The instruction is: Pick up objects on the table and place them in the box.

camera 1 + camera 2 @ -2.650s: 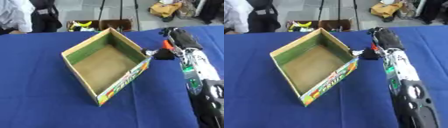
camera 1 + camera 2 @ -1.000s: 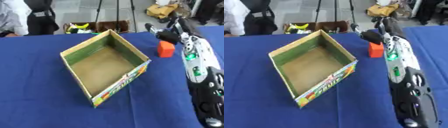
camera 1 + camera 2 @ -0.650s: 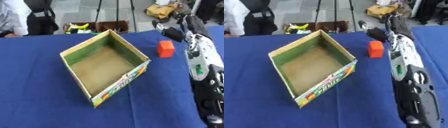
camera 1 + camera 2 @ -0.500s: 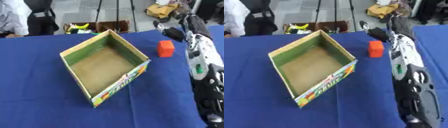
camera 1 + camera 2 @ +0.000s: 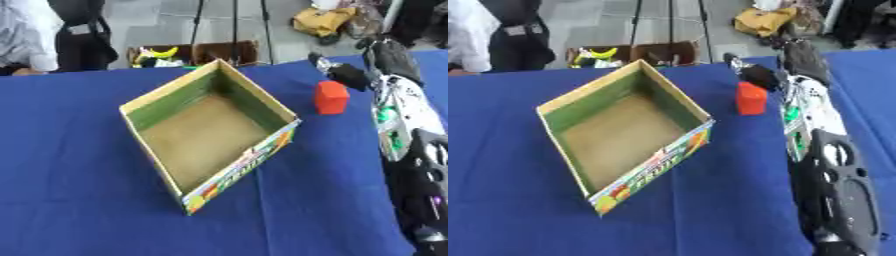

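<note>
A small red block (image 5: 331,97) is seen standing on the blue bench (image 5: 79,200), near its far right edge and just to the right of the box (image 5: 208,136), apart from its wall. The box, a shallow open cardboard tray with green inner walls and fruit printing outside, is set cornerwise at the middle of the bench and holds nothing. The right robot hand (image 5: 343,75) is held just behind the block, at its far side; its fingers are open, and no grasp on the block is seen. The left robot hand is not shown. The pick-up step is judged to be in hand: the block must next be enclosed, lifted, and carried left over the box rim.
</note>
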